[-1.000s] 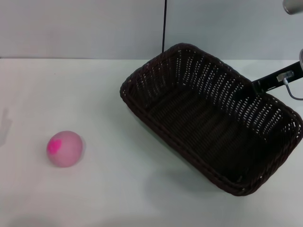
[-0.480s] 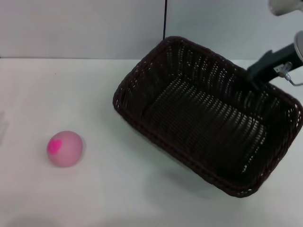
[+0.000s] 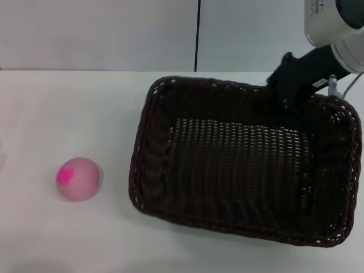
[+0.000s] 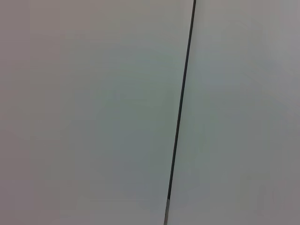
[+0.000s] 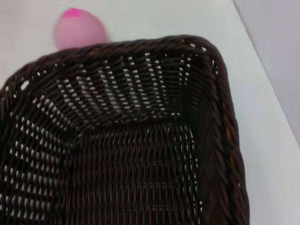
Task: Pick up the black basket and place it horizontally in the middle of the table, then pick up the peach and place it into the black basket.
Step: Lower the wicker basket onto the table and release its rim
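The black basket [image 3: 239, 165] lies empty over the right half of the white table [image 3: 68, 114], its long side running left to right. My right gripper [image 3: 289, 98] is shut on the basket's far rim near its right end. I cannot tell whether the basket rests on the table. The right wrist view looks down into the basket [image 5: 131, 154]. The peach [image 3: 78, 178] sits on the table left of the basket, apart from it, its magenta patch facing up. It also shows in the right wrist view [image 5: 77, 30], beyond the basket's end. My left gripper is out of view.
A grey wall with a dark vertical seam [image 3: 197, 34] stands behind the table's far edge; the left wrist view shows only this wall [image 4: 180, 117]. Bare tabletop lies around the peach and in front of the basket.
The basket has swung from a diagonal lie to a left-to-right one and shifted a little left. My right arm has come further into view at the far rim. The peach has not moved.
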Motion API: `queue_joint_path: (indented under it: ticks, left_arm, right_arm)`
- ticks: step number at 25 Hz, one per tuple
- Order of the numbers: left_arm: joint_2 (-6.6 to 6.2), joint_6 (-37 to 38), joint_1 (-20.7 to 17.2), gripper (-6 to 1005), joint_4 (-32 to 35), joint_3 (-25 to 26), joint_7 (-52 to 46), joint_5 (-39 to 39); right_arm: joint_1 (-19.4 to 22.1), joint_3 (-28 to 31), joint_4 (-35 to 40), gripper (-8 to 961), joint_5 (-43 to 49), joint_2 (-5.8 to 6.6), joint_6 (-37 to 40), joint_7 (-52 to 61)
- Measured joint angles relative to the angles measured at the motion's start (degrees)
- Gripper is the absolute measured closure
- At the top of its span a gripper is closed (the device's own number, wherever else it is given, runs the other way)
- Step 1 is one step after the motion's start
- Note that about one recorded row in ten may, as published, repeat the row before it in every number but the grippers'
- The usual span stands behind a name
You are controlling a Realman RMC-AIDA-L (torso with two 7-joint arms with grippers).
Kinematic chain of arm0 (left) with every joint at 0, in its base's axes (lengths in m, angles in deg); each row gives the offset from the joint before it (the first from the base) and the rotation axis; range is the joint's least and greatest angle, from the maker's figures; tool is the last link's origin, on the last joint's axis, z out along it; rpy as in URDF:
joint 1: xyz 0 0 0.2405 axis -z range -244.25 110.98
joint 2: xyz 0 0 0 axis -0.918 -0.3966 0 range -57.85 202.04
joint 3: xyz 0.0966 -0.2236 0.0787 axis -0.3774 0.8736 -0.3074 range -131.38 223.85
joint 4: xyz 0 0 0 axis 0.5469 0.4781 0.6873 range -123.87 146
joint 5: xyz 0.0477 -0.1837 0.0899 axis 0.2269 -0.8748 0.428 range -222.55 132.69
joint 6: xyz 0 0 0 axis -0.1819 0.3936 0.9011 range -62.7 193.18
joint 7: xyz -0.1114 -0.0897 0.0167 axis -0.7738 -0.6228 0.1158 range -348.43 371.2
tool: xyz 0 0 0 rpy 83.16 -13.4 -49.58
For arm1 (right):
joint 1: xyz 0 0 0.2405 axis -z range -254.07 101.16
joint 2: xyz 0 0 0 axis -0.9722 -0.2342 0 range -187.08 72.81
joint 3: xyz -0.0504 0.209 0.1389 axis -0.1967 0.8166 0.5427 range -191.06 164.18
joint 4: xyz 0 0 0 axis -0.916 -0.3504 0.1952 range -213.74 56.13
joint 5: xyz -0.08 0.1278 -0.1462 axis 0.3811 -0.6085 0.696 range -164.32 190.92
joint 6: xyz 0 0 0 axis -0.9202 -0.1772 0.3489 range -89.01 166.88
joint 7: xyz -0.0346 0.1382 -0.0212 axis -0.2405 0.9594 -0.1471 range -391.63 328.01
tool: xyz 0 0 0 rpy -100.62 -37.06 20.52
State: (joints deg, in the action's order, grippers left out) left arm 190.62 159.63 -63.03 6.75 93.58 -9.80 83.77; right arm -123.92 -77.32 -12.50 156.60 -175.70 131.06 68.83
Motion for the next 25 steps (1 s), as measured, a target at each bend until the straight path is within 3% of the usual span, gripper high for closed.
queue_joint_path:
  ticks: [15, 25]
  left_arm:
    - [0.1, 1.3, -0.7, 163, -0.9, -2.3, 0.0, 0.1]
    - [0.12, 1.6, -1.7, 164, -1.5, -3.2, 0.0, 0.1]
  right_arm:
    - [0.2, -0.7, -3.7, 807, -0.9, -0.12, -2.5, -6.2]
    - [1.8, -2.5, -2.3, 797, -3.4, -0.39, -5.2, -8.2]
